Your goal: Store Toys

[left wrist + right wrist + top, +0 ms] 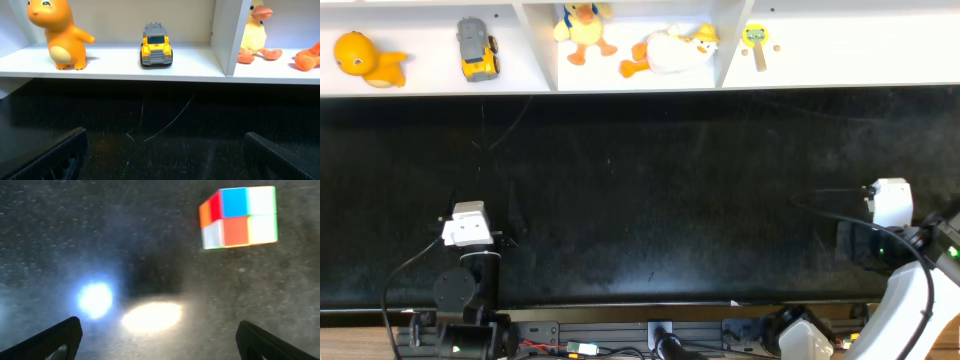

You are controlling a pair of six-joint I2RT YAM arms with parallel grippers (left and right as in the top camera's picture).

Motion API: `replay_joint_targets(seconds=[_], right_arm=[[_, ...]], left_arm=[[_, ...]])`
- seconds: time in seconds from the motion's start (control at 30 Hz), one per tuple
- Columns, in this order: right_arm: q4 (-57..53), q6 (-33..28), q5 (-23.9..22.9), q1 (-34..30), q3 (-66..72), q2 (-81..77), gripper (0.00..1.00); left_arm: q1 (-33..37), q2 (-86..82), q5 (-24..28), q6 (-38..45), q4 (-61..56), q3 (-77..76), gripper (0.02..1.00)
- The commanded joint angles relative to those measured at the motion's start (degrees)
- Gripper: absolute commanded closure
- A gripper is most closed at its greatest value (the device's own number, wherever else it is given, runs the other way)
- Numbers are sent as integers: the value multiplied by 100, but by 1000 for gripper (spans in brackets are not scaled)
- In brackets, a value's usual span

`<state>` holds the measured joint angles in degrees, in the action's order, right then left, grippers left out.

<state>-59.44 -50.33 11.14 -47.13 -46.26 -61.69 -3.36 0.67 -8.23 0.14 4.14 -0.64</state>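
Puzzle cube (238, 217) on black tabletop (125, 240), edges slightly skewed, left jaws and right jaws spread, empty.

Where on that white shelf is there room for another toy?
Most room: the right compartment, beside the small yellow toy. A gap lies between the orange figure and the truck. The yellow duck and white duck crowd the middle.

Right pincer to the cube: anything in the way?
Nothing visible. The cube sits alone on the black mat, ahead of the open right pincer, with only bare mat between them.
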Motion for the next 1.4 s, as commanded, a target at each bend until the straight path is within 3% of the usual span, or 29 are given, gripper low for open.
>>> replay_joint_targets(seconds=[0.03,0.1,0.27,0.63,0.83,1.07,1.4], right_arm=[[-24,-557,175,-407,-149,-232,5],[-52,-577,203,-560,-262,-334,5],[-409,-949,813,-1134,-887,-728,5],[-131,-1495,699,-1705,-1274,-1432,3],[380,-1508,717,-1711,-1274,-1856,3],[787,-1482,1045,-1641,-1279,-2210,9],[1300,-1051,1211,-1027,-1285,-2605,18]], left_arm=[[24,-50,-42,68,2,20,23],[24,-50,-42,68,0,20,20],[24,-50,-42,68,0,20,20],[24,-50,-42,68,0,20,23],[24,-50,-42,68,0,20,23],[24,-50,-42,68,2,20,20],[24,-50,-42,68,0,20,20]])
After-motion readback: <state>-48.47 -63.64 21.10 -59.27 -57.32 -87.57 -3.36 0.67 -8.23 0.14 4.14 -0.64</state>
